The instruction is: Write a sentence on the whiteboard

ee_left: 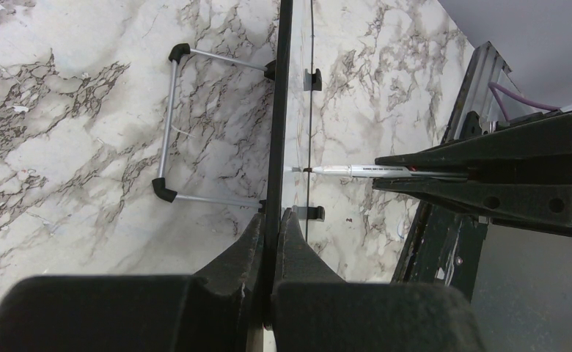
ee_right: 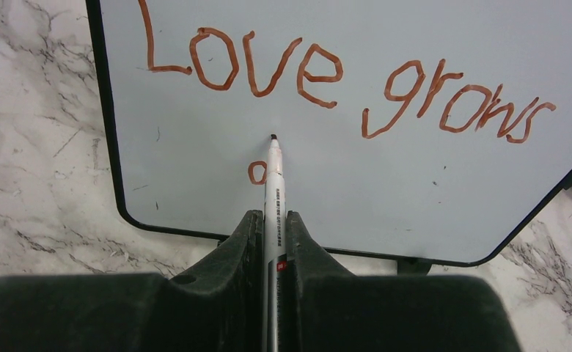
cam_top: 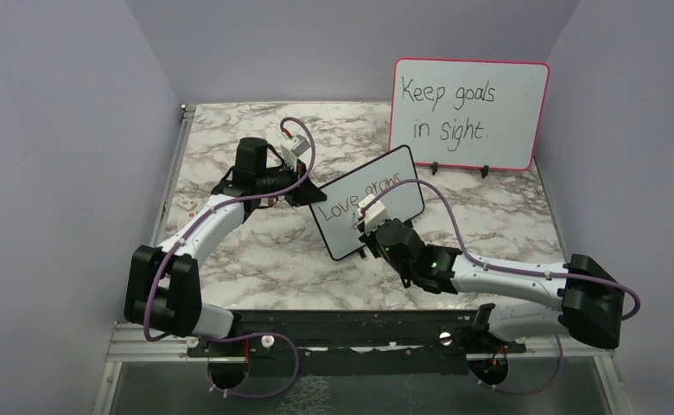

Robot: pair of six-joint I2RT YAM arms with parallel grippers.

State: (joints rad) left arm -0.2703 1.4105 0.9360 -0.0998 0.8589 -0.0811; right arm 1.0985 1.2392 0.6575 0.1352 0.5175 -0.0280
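Whiteboard [cam_top: 346, 235]
- **Top view:** It stands mid-surface [cam_top: 256, 251], turned diagonally. The pink-framed board [cam_top: 467, 112] is at its 1 o'clock, close behind. The left gripper [cam_top: 309, 195] is at the board's 9 o'clock edge and the right gripper [cam_top: 370, 226] is in front at 6 o'clock. Judgement: one arm braces the board while the other writes.
- **Left wrist:** The board is seen edge-on, with the left jaws closed on its black frame. The wire stand [ee_left: 169, 125] is folded out behind it. Judgement: the clamp stops the board sliding under pen pressure.
- **Right wrist:** The right jaws are gripping the marker [ee_right: 274, 191], with its tip on or just off the white face. The sentence [ee_right: 327, 81] reads "Love grows". A lone curved stroke lies at 7 o'clock of the tip. Judgement: the second line has barely begun.
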